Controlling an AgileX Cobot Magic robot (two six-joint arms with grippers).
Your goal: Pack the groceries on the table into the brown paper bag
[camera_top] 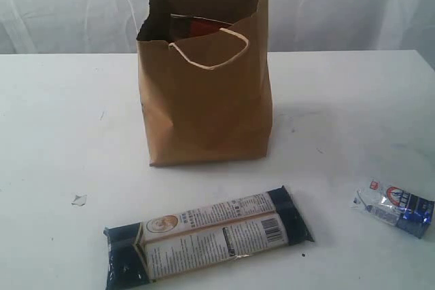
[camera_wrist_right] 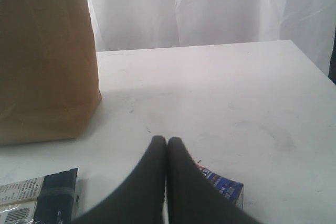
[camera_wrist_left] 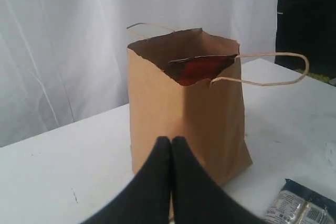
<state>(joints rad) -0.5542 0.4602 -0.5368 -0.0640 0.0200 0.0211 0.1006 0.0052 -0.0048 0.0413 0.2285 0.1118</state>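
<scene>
White table — brown paper bag central, dark-blue packet frontmost

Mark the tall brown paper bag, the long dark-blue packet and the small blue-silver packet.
tall brown paper bag (camera_top: 204, 113): exterior view, front panel.
long dark-blue packet (camera_top: 209, 234): exterior view, pale middle label.
small blue-silver packet (camera_top: 393, 208): exterior view, its centre.
</scene>
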